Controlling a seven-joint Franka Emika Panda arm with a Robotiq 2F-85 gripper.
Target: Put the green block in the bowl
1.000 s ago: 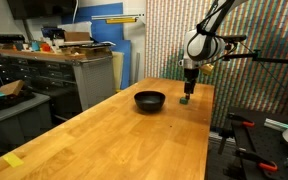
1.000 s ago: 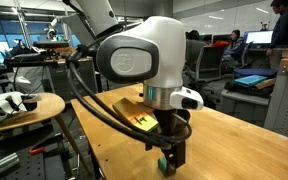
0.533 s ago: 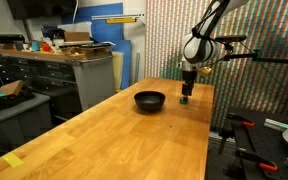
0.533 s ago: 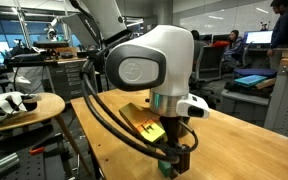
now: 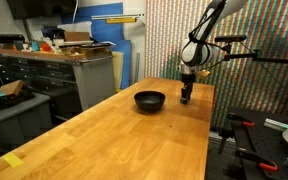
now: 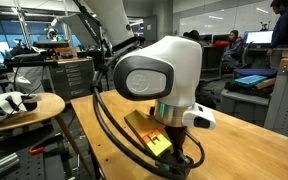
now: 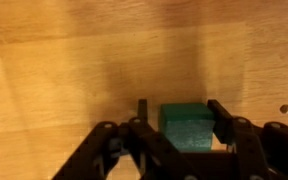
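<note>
The green block [image 7: 187, 125] lies on the wooden table [image 5: 114, 130], filling the space between my fingers in the wrist view. My gripper [image 7: 180, 108] straddles it. The right finger [image 7: 222, 115] rests against the block's side. A narrow strip of wood shows between the left finger [image 7: 142, 108] and the block. In an exterior view the gripper [image 5: 185, 97] stands low on the table, just right of the black bowl [image 5: 150, 100], and the block itself is hidden by the fingers there. The bowl is out of the wrist view.
The table's far edge lies right behind the gripper. A large white wrist housing [image 6: 159, 70] fills an exterior view. Grey cabinets with clutter [image 5: 54, 65] stand to the left of the table, and a tripod bar [image 5: 264, 60] reaches in from the right.
The arm has come down over the block and the jaws have narrowed around it from wide open. The bowl has not moved.
</note>
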